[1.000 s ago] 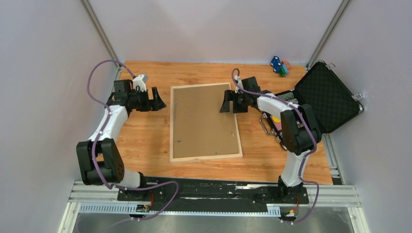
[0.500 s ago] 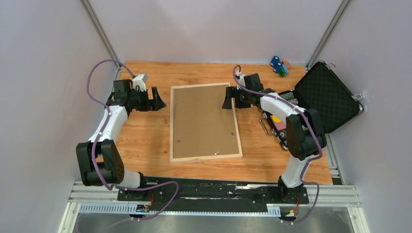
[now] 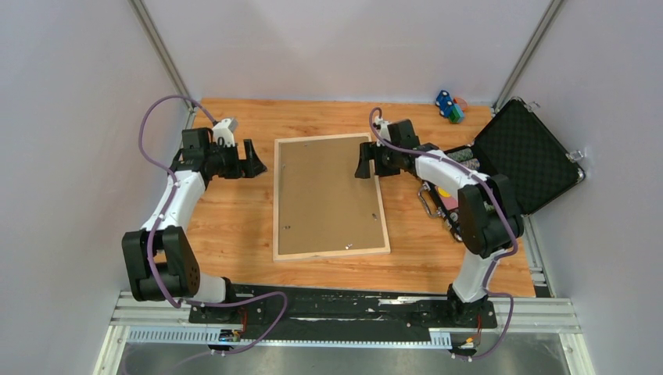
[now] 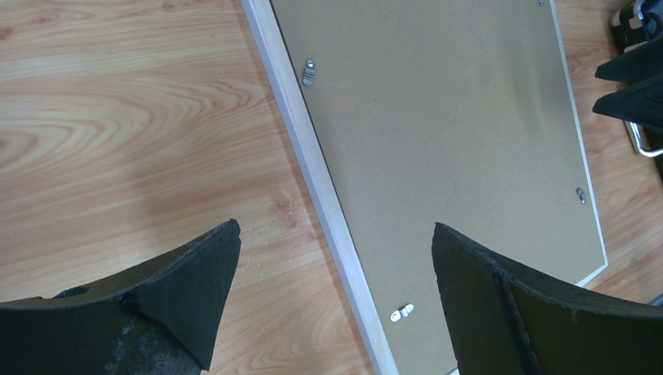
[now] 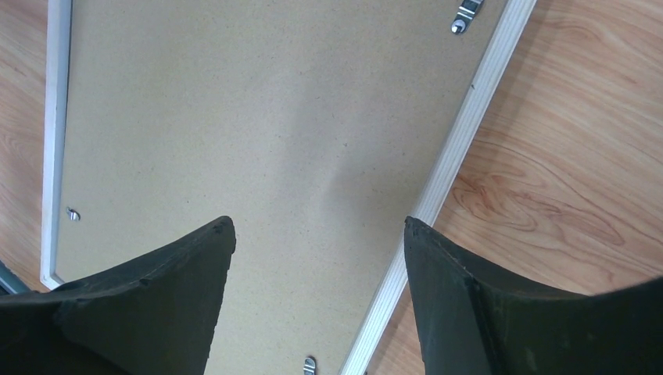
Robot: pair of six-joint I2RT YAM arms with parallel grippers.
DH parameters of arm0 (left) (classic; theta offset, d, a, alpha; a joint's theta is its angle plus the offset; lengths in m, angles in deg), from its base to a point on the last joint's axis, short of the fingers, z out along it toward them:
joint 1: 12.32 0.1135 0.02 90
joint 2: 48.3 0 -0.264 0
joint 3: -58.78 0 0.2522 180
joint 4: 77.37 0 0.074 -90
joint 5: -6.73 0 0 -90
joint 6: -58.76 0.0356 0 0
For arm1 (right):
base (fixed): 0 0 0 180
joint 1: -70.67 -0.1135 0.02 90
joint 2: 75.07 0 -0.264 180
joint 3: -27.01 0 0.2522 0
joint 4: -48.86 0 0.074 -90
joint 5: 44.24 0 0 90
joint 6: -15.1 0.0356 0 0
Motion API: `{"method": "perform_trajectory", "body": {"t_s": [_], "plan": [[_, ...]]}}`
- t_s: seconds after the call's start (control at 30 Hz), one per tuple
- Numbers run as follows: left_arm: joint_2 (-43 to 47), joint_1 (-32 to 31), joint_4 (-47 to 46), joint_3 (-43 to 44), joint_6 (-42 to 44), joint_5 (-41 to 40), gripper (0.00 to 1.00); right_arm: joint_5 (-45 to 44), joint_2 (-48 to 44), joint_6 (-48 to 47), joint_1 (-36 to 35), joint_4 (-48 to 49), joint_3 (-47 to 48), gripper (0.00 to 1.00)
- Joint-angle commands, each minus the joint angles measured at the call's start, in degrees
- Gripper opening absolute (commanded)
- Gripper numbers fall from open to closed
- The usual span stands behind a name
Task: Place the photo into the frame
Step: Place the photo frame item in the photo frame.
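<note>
Flat on the wooden table (image 3: 234, 226), right in the middle: the frame (image 4: 313, 168), face down, long sides running away from the arm bases, a touch skewed. Pale wood rim all round, plain brown backing board (image 3: 328, 195) seated inside it, small metal clips (image 4: 310, 72) dotted along the inner edge. Over on the left now, the left claw (image 3: 252, 164), hanging above bare table just beside the frame's far left corner, spread wide, gripping nothing. From the left wrist view, the frame's long rim running up through the gap between the two black fingers (image 4: 188, 289), wood grain on one side, brown board on the other, no contact to be seen. Across to the other side, the right claw (image 3: 363, 162), poised over the frame's far right corner, likewise open and empty. From the right wrist view, one finger above the board, the other above the pale rim and the table just past it, again no touch visible. Off at the right edge of the table, an open black case (image 3: 528, 156), lid tilted back, dark foam lining on show. In the far right corner, a small cluster of blue and green toys (image 3: 449, 105). And along both arms, purple cables (image 3: 152, 133) looping free.
</note>
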Motion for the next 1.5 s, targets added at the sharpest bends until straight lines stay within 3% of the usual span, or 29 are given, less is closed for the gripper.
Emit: {"method": "perform_trajectory", "body": {"t_s": [0.0, 1.47], "plan": [[2.5, 0.3, -1.9, -0.3, 1.3, -0.2, 1.00, -0.2, 1.5, -0.9, -0.5, 0.6, 1.4, 0.77], [2.1, 0.3, -1.9, -0.4, 1.6, -0.6, 1.00, 9.5, 5.6, 1.3, 0.2, 1.1, 0.8, 0.75]]}}
